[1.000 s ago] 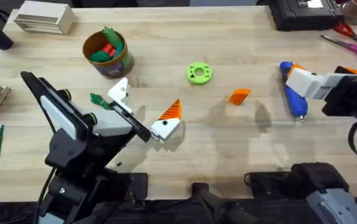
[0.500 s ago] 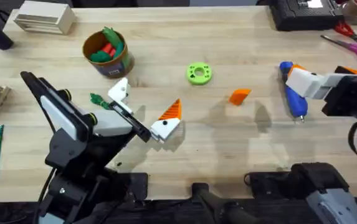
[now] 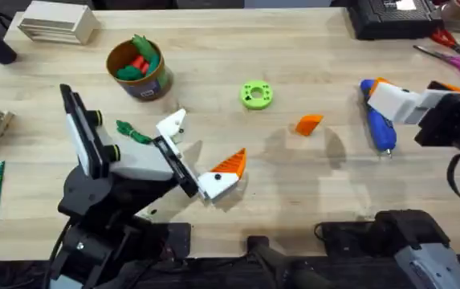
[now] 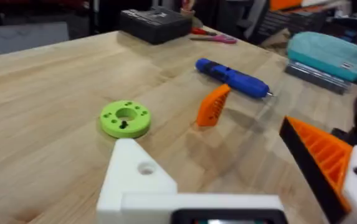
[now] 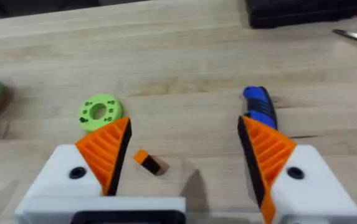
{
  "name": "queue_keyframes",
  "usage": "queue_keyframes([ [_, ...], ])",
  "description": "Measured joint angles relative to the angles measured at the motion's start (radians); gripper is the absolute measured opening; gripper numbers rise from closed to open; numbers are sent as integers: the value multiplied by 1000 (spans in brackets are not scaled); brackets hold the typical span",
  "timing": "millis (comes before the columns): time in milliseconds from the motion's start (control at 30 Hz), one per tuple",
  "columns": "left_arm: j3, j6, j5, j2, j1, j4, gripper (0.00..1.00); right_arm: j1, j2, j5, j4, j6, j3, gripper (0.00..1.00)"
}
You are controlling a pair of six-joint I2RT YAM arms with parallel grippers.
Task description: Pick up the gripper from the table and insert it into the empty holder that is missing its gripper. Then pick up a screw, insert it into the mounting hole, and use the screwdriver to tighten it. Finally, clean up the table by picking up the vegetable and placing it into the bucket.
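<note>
Swinging toward the middle since a second ago, the spread left pincer [image 3: 205,156] has its bare white plastic holder [image 3: 171,125] well short of the small orange plastic wedge [image 3: 309,124] lying on the wooden bench [image 3: 294,48] beyond it, so a hurried right pincer [image 5: 184,163], also spread, might knock it aside.

left gripper [image 3: 201,156] swung right across the table (jaws apart), arm upright

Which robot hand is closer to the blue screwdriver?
The right one. The right gripper is right over the screwdriver. The left gripper is far across the table, to the left of the loose orange wedge.
</note>
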Motion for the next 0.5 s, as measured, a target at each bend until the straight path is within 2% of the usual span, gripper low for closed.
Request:
queue_keyframes([
  [33, 0, -1, 13, 0, 0, 0, 988, 0, 7, -16, 8, -5, 0, 990],
  [67, 0, -2, 45, 0, 0, -2, 987, 0, 69, -91, 24, -41, 0, 989],
  [200, 0, -6, 63, 0, 0, -3, 987, 34, 200, -154, 6, -87, 26, 989],
  [433, 0, -9, 75, 0, 0, -3, 987, 242, 461, -141, -140, -254, 216, 990],
  [467, 0, -9, 75, 0, 0, -4, 987, 309, 568, -105, -181, -313, 269, 989],
  [500, 0, -9, 75, 0, 0, -4, 987, 328, 604, -85, -184, -329, 275, 990],
])
